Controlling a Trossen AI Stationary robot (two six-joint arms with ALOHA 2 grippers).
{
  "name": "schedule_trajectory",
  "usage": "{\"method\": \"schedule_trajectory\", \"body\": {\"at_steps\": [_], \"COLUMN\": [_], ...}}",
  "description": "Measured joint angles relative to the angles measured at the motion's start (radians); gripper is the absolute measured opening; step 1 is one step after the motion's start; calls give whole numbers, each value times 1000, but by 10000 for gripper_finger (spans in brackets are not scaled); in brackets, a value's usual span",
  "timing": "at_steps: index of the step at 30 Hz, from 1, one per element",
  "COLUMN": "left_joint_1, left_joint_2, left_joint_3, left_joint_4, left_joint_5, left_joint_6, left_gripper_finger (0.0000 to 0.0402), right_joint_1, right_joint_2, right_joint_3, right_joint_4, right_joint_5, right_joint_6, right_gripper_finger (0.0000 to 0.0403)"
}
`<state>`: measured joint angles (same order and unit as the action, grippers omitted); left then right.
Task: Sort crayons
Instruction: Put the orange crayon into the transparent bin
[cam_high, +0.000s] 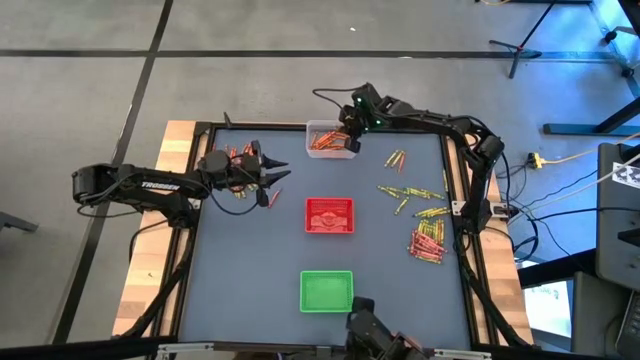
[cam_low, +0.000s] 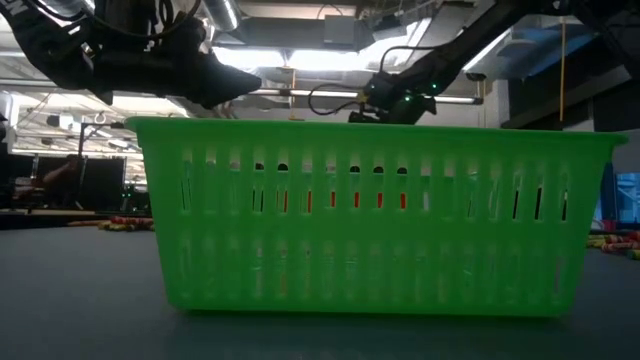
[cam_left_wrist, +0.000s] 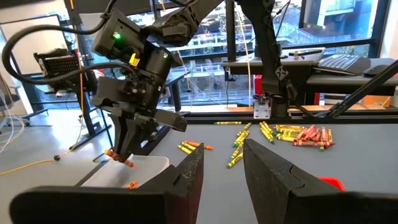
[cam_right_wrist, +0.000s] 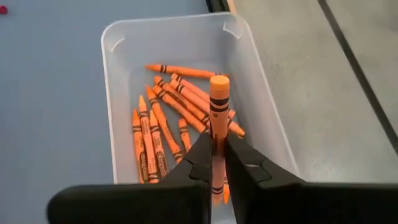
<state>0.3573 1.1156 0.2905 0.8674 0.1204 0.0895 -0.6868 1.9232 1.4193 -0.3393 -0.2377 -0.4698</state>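
White lettering reading TROSSEN runs along the left arm (cam_high: 150, 186) at the left of the high view; in the right wrist view the Crayola lettering can partly be read, and the dark bands on the crayon wrappers are plain to see.

In the right wrist view, one orange crayon (cam_right_wrist: 217, 118) stands between the right jaws (cam_right_wrist: 215, 163), pinched near its lower part with its flat end pointing up the frame. Just behind it lies the clear tray (cam_right_wrist: 118, 43), holding about ten more orange crayons (cam_right_wrist: 149, 137) loose on its bottom. In the high view that tray (cam_high: 322, 128) sits at the upper middle of the desk (cam_high: 250, 270), with the right jaws (cam_high: 352, 135) over its right edge.

The left jaws (cam_high: 268, 187) hover at the upper left of the desk, next to a small scatter of red crayons (cam_high: 236, 155). Their two dark fingers (cam_left_wrist: 273, 174) stand slightly apart in the left wrist view with nothing between them.

Yellow-green crayons (cam_high: 415, 200) are strewn at the right of the desk, a single orange one among them, and a pile of red ones (cam_high: 427, 243) at the lower right. A red tray (cam_high: 329, 215) lies in the centre and a green tray (cam_high: 326, 291) at the lower middle; the low view is filled by that green tray (cam_low: 370, 215).
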Motion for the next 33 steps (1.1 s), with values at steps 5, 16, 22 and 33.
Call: {"method": "schedule_trajectory", "body": {"at_steps": [5,16,22,33], "left_joint_1": [0,0,0,0], "left_joint_2": [0,0,0,0], "left_joint_3": [0,0,0,0], "left_joint_4": [0,1,0,1], "left_joint_5": [0,0,0,0], "left_joint_6": [0,-1,-2,-4], "left_gripper_finger": [98,98,98,98], "right_joint_1": [0,0,-1,-85], "right_joint_2": [-5,-166,-318,-643], "right_joint_3": [11,44,-66,-446], "right_joint_4": [-20,-160,-186,60], "right_joint_5": [23,70,107,112], "right_joint_6": [-6,-9,-35,-28], "right_gripper_finger": [87,123,123,124]}}
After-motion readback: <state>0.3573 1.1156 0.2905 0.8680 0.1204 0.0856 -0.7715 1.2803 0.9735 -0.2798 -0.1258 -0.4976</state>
